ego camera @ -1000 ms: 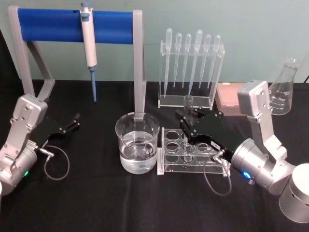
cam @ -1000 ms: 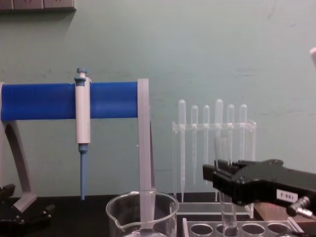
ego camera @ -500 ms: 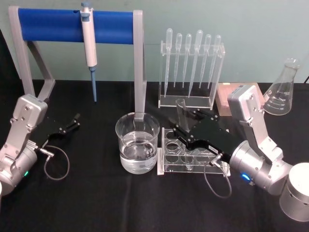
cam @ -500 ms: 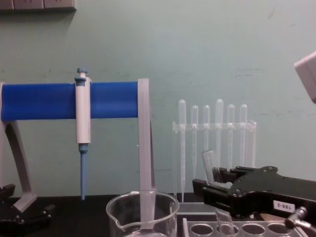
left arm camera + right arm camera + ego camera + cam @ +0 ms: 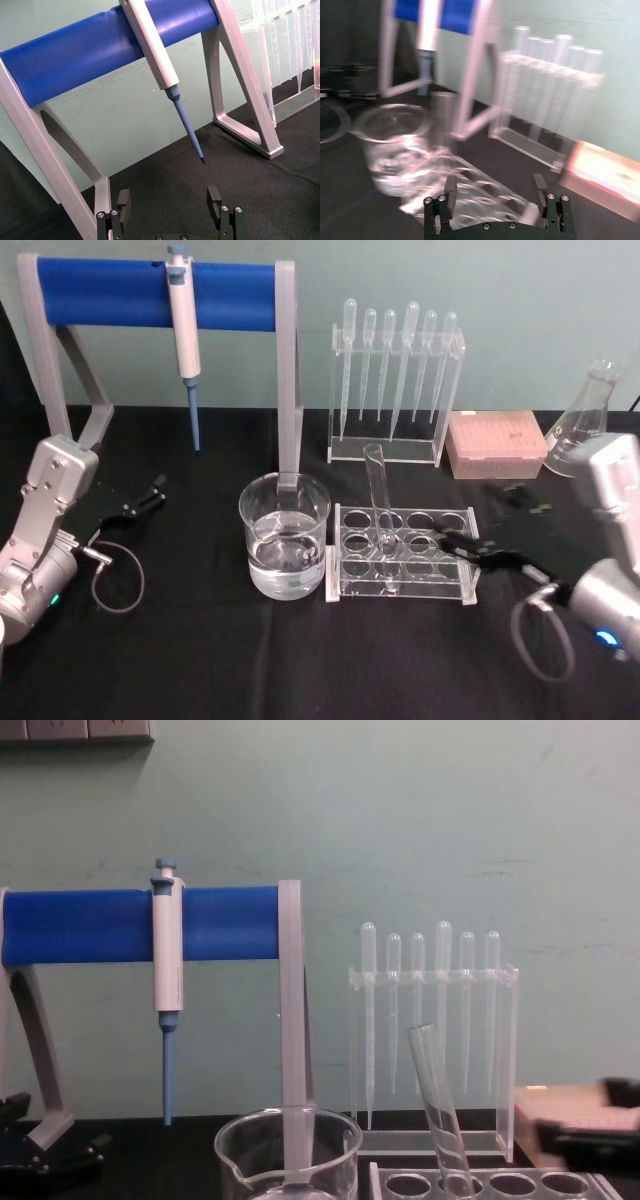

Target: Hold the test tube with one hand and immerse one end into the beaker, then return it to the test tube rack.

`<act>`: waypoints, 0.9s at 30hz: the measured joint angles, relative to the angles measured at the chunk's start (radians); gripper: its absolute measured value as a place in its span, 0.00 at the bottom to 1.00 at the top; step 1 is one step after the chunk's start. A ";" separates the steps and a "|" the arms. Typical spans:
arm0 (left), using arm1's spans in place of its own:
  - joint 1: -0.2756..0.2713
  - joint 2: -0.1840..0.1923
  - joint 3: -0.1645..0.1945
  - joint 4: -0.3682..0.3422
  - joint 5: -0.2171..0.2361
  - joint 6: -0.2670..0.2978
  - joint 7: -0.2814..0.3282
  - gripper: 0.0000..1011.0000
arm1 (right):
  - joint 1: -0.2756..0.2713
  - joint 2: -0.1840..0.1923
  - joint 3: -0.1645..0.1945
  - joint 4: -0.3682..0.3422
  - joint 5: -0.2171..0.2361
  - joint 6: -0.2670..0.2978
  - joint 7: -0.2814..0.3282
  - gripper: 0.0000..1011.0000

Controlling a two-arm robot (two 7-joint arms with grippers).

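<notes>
Right pincer released, apart from test tube – leaning in rack beside beaker

Both arms were silver-grey metal with boxy upper links and round, drum-like joints. A small green light glowed on the left arm, a blue one on the right arm. Thin grey cables looped from each wrist. The left gripper and right gripper were black, with silver screws.

The right pincer lies low on the right, its jaws spread and empty. The left pincer rests far left, jaws apart.
</notes>
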 joint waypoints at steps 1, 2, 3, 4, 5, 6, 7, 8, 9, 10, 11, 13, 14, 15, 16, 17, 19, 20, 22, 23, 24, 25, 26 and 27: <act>0.000 0.000 0.000 0.000 0.000 0.000 0.000 0.99 | -0.014 0.000 0.026 0.006 0.001 -0.010 -0.016 0.96; 0.000 0.000 0.000 0.000 0.000 0.000 0.000 0.99 | -0.020 -0.001 0.040 0.012 0.000 -0.020 -0.027 0.96; 0.000 0.000 0.000 0.000 0.000 0.000 0.000 0.99 | -0.025 -0.005 0.054 0.020 -0.002 -0.034 -0.038 0.98; 0.000 0.000 0.000 0.000 0.000 0.000 0.000 0.99 | -0.034 -0.014 0.077 0.042 -0.013 -0.076 -0.060 0.99; 0.000 0.000 0.000 0.000 0.000 0.000 0.000 0.99 | -0.037 -0.020 0.088 0.055 -0.022 -0.104 -0.072 0.99; 0.000 0.000 0.000 0.000 0.000 0.000 0.000 0.99 | -0.039 -0.026 0.097 0.072 -0.031 -0.133 -0.084 0.99; 0.000 0.000 0.000 0.000 0.000 0.000 0.000 0.99 | -0.040 -0.041 0.108 0.105 -0.055 -0.187 -0.110 0.99; 0.000 0.000 0.000 0.000 0.000 0.000 0.000 0.99 | -0.040 -0.041 0.108 0.105 -0.055 -0.187 -0.110 0.99; 0.000 0.000 0.000 0.000 0.000 0.000 0.000 0.99 | -0.036 -0.056 0.113 0.141 -0.075 -0.228 -0.129 0.99; 0.000 0.000 0.000 0.000 0.000 0.000 0.000 0.99 | -0.032 -0.065 0.114 0.162 -0.083 -0.246 -0.138 0.99; 0.000 0.000 0.000 0.000 0.000 0.000 0.000 0.99 | -0.022 -0.082 0.113 0.203 -0.098 -0.280 -0.152 0.99; 0.000 0.000 0.000 0.000 0.000 0.000 0.000 0.99 | -0.011 -0.100 0.106 0.247 -0.114 -0.315 -0.160 0.99; 0.000 0.000 0.000 0.000 0.000 0.000 0.000 0.99 | 0.002 -0.116 0.098 0.287 -0.127 -0.348 -0.162 0.99; 0.000 0.000 0.000 0.000 0.000 0.000 0.000 0.99 | 0.008 -0.125 0.094 0.307 -0.132 -0.364 -0.162 0.99; 0.000 0.000 0.000 0.000 0.000 0.000 0.000 0.99 | 0.014 -0.132 0.090 0.325 -0.137 -0.378 -0.162 0.99; 0.000 0.000 0.000 0.000 0.000 0.000 0.000 0.99 | 0.019 -0.138 0.087 0.339 -0.143 -0.392 -0.162 0.99; 0.000 0.000 0.000 0.000 0.000 0.000 0.000 0.99 | 0.031 -0.152 0.083 0.368 -0.163 -0.426 -0.168 0.99; 0.000 0.000 0.000 0.000 0.000 0.000 0.000 0.99 | 0.036 -0.159 0.082 0.375 -0.178 -0.442 -0.177 0.99; 0.000 0.000 0.000 0.000 0.000 0.000 0.000 0.99 | 0.038 -0.162 0.082 0.378 -0.183 -0.448 -0.181 0.99; 0.000 0.000 0.000 0.000 0.000 0.000 0.000 0.99 | 0.038 -0.162 0.082 0.378 -0.183 -0.448 -0.181 0.99; 0.000 0.000 0.000 0.000 0.000 0.000 0.000 0.99 | 0.037 -0.161 0.082 0.378 -0.182 -0.447 -0.181 0.99; 0.000 0.000 0.000 0.000 0.000 0.000 0.000 0.99 | 0.037 -0.160 0.082 0.377 -0.181 -0.446 -0.180 0.99; 0.000 0.000 0.000 0.000 0.000 0.000 0.000 0.99 | 0.037 -0.160 0.082 0.377 -0.181 -0.446 -0.180 0.99; 0.000 0.000 0.000 0.000 0.000 0.000 0.000 0.99 | 0.036 -0.160 0.082 0.376 -0.180 -0.445 -0.180 0.99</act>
